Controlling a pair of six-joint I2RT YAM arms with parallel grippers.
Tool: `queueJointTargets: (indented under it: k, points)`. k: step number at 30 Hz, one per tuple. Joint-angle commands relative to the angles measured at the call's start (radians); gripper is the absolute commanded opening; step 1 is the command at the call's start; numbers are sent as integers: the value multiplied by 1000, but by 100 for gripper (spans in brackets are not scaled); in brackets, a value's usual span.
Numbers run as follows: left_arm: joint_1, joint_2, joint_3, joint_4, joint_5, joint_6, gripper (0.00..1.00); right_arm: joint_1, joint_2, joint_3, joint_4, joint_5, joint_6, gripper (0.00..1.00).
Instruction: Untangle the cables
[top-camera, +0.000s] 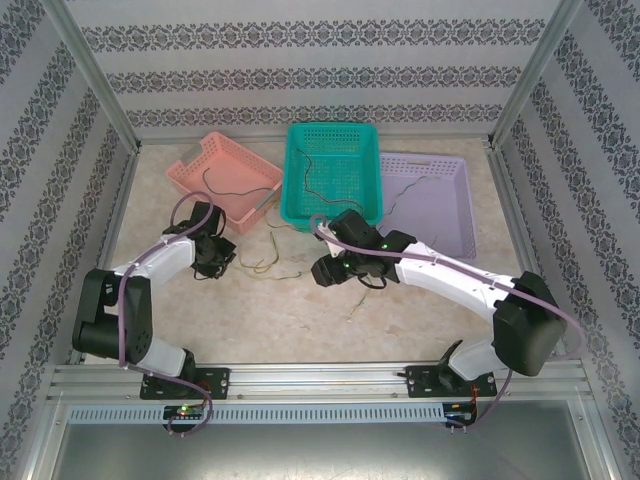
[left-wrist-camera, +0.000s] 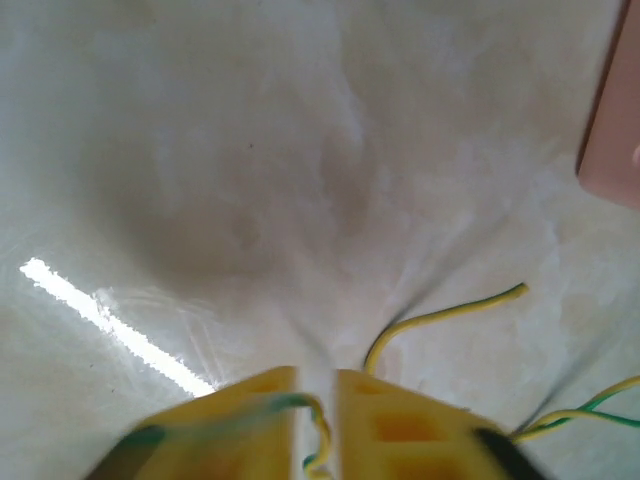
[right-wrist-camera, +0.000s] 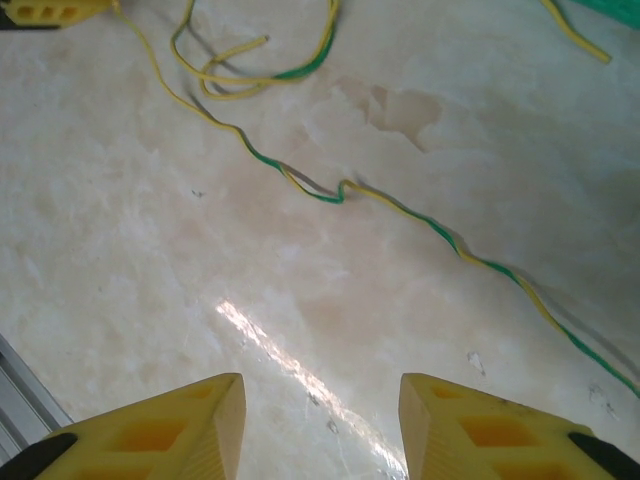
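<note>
Left gripper (left-wrist-camera: 315, 388): fingers almost together, clamped on a yellow-green wire (left-wrist-camera: 318, 440) that loops up between the tips; low over the table (top-camera: 300, 320), left of centre.
Right gripper (right-wrist-camera: 322, 400): fingers apart, nothing between them; hovers just right of the loose wires, pointing down at bare table.
Cables (top-camera: 265, 265): small loose bunch on the table between the two grippers, near side of the baskets.
Long strand (right-wrist-camera: 340, 190): yellow-green, runs diagonally across the right wrist view from the loops at far left toward the near right, lying flat.
Baskets: pink basket (top-camera: 205, 155) far left, teal basket (top-camera: 335, 127) far centre, purple basket (top-camera: 425, 160) far right; each seems to hold one thin wire.
Tangle state: from above the strands are too thin to tell whether any cross each other.
Step, as judged: left holds one end; right is placed to take another strand so the two can be drawn apart.
Risk 1: pulling left while the loops overlap could cinch them into a knot.
Risk 2: the pinch is near the fingertips; a tug could slip the wire out.
Risk 3: right fingers closing on a flat wire may scrape the table and miss.
Risk 4: a dragged strand could catch the teal basket's near rim.
</note>
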Motion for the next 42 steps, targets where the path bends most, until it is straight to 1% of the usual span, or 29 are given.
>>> queueJointTargets:
  k: [1, 3, 6, 9, 11, 14, 17, 20, 22, 27, 28, 29, 30, 31, 34, 35, 37, 39, 42]
  points:
    - [-34, -117, -7, -90, -7, -3, 4, -28, -54, -47, -42, 59, -2, 47]
    - [-58, -204, -10, -190, -9, -5, 0, -39, -75, -74, -63, 101, -27, 48]
    - [-74, -364, -59, -239, 19, -48, 0, -39, -90, -97, -94, 138, -71, 49]
    - [-75, -506, -76, -272, 24, -103, 0, -28, -117, -134, -71, 101, -123, 51]
    - [-74, -554, -54, -305, 19, -110, 0, -7, -138, -156, -37, 43, -183, 53]
    - [-75, -573, -29, -287, 44, -93, 0, 41, -180, -186, 29, -26, -269, 58]
    - [-75, -560, 9, -249, 61, -87, 0, 52, -196, -206, 91, -75, -319, 63]
    - [-75, -524, 76, -261, 71, -62, 0, 54, -150, -171, 102, -20, -360, 64]
    - [-75, -503, 113, -267, 82, -42, 0, 55, -109, -139, 105, -8, -394, 65]
    - [-74, -479, 171, -263, 100, -20, 0, 57, -6, -72, 134, -50, -414, 65]
    - [-75, -474, 177, -261, 105, -16, 0, 57, 5, -64, 144, -48, -410, 63]
    - [-75, -468, 183, -259, 110, -15, 0, 54, 17, -53, 151, -47, -402, 59]
    - [-74, -464, 188, -259, 114, -15, 0, 50, 30, -38, 153, -46, -391, 51]
    - [-75, -463, 192, -260, 116, -17, 0, 44, 39, -26, 154, -44, -382, 42]
    - [-75, -467, 198, -259, 118, -25, 0, 35, 49, 0, 175, -11, -355, 8]
    - [-75, -467, 198, -258, 123, -32, 0, 32, 42, 0, 196, 13, -345, 0]
    - [-74, -464, 189, -249, 140, -53, 0, 25, 22, -5, 259, 53, -326, 0]
    - [-75, -460, 168, -233, 162, -86, 0, 19, -15, -24, 365, 101, -317, 0]
    - [-90, -453, 136, -203, 163, -129, 0, 8, -55, -46, 530, 154, -324, 0]
